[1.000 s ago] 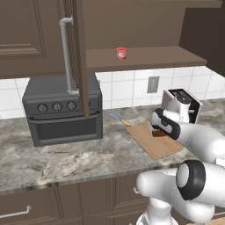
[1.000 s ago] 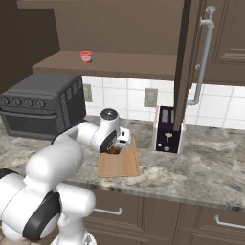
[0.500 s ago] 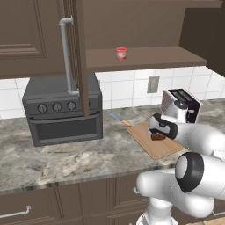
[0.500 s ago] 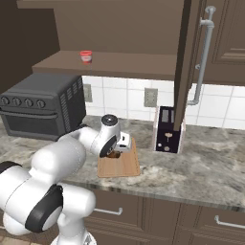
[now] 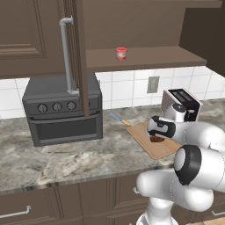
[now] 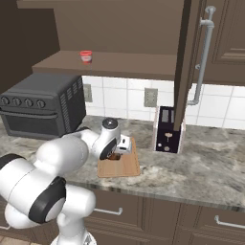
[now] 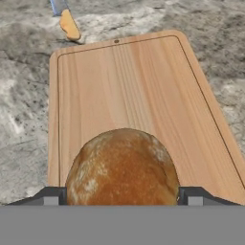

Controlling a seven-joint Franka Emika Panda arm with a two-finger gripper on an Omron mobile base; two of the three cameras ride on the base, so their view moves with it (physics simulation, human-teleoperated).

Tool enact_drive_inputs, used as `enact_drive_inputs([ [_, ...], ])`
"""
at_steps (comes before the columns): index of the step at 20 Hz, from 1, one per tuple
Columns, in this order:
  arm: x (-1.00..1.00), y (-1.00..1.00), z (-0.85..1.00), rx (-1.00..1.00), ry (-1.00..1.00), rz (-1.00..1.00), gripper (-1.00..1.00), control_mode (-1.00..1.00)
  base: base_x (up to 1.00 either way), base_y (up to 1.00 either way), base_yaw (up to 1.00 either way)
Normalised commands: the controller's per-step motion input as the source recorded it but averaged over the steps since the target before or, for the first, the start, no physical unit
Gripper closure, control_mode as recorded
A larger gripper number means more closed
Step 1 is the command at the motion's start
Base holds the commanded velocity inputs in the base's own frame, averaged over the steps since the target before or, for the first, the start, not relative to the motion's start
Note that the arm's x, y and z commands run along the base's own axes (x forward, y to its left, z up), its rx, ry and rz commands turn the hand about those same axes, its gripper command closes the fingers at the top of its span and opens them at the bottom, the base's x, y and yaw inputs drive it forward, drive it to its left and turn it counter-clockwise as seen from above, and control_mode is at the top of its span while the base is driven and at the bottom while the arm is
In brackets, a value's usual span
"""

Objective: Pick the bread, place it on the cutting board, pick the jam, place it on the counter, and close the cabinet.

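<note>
I am looking at a kitchen run with a marbled stone counter [image 5: 66, 165] over dark drawers, a white tiled backsplash and a dark wooden cabinet [image 5: 79, 52] above, whose doors stand open. I take the cutting board [image 5: 145, 136] as my landmark; it lies flat on the counter.

Relative to the cutting board:
- The gripper [image 7: 122, 195] sits directly over the board, low above its surface. In the hand view I see one dark finger tip on each side of the bread [image 7: 122, 167], both against its crust, so I read the jaws as clamped on the bun. Whether the bread's underside touches the wood, I cannot tell.
- In the left base view the bread [image 5: 157, 139] shows as a dark lump under the hand, over the middle of the board. In the right base view the gripper [image 6: 116, 154] holds it over the board [image 6: 125, 166] near the far end.
- A knife [image 5: 118, 118] with a blue blade and orange handle lies on the counter just beyond the board's far end; the hand view shows it [image 7: 67, 21] close to the board's edge.
- A toaster [image 5: 180, 102] stands on the counter beside the board, toward the wall.
- A dark toaster oven [image 5: 63, 110] stands well apart from the board, along the counter.
- The jam [image 5: 121, 53] stands upright on the cabinet's inner shelf, high above the board.
</note>
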Motion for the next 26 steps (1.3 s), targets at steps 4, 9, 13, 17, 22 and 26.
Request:
enact_drive_inputs([
  [4, 0.03, 0.0, -0.13, 0.0, 0.0, 0.0, 1.0, -1.0, 0.0, 0.0, 0.0],
  [9, 0.02, 0.0, -0.14, 0.0, 0.0, 0.0, 1.0, -1.0, 0.0, 0.0, 0.0],
  [13, 0.03, 0.0, -0.13, 0.0, 0.0, 0.0, 1.0, -1.0, 0.0, 0.0, 0.0],
  [17, 0.03, 0.0, -0.11, 0.0, 0.0, 0.0, 1.0, -1.0, 0.0, 0.0, 0.0],
  [22, 0.0, 0.0, -0.05, 0.0, 0.0, 0.0, 1.0, -1.0, 0.0, 0.0, 0.0],
  [26, 0.0, 0.0, 0.0, 0.0, 0.0, 0.0, 1.0, -1.0, 0.0, 0.0, 0.0],
])
